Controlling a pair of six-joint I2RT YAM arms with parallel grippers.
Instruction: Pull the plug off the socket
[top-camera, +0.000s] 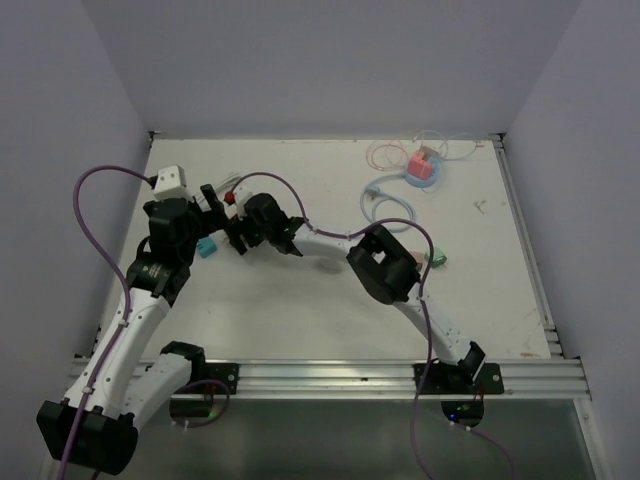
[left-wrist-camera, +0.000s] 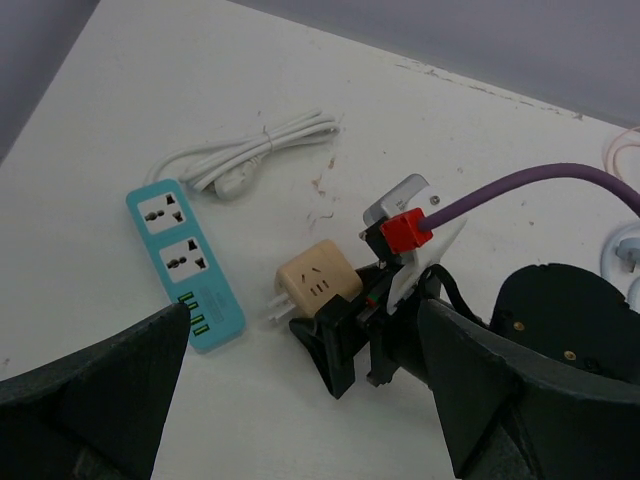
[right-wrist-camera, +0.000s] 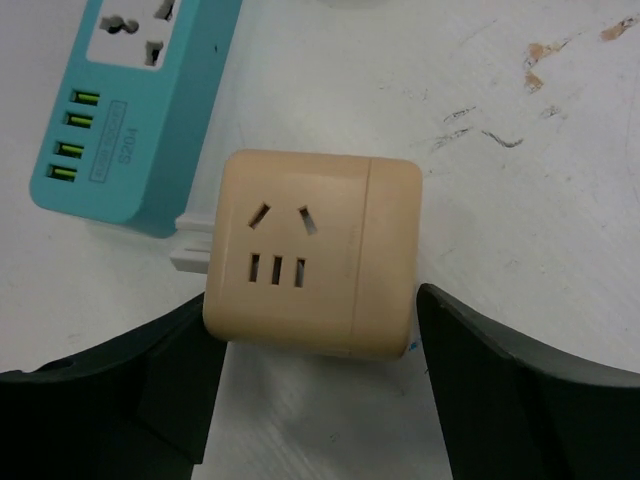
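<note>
Lavender walls close round the white bench, and from above we see both arms reaching to its far left part. There the left end effector and the right end effector crowd over a teal strip; we cannot pick out the plug from this view. From the left wrist we make out more. The strip lies flat with both sockets bare and its white cord bundled beyond it. The beige plug appears to rest on the bench just beside the strip's USB end, prongs pointing toward the strip but in no socket. The left end effector is spread as wide as it goes and holds nothing, hanging above all this. From the right wrist we look straight down on the plug, its white prongs showing between it and the strip. The right fingers flank the plug's near corners, touching or very nearly so; we cannot tell whether they pinch it or have let go. We judge the pull itself done, since the plug is out, and the step in hand to be setting it down. The next move, as we see it, is to close the right jaws again.
</note>
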